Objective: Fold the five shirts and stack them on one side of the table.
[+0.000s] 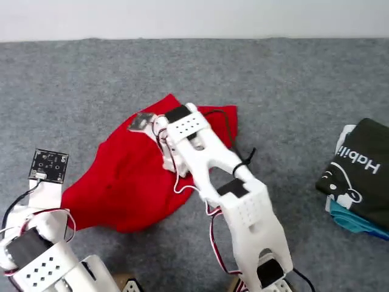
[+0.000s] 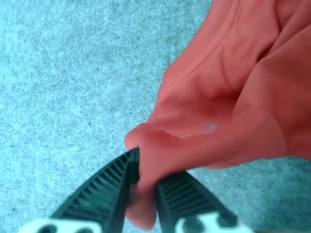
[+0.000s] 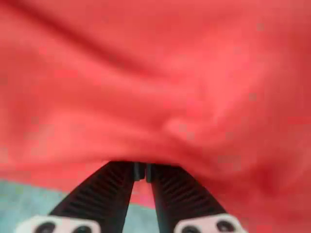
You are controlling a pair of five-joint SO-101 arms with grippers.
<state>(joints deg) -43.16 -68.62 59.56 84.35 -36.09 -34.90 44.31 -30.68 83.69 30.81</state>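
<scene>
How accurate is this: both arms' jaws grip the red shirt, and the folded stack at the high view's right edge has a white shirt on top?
One error: the high view shows a dark shirt on top of the stack, not a white one. Both arms' jaws do grip the red shirt.

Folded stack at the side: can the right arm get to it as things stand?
Probably not yet: the right gripper is shut on the red shirt. Bare carpet lies between it and the folded stack.
</scene>
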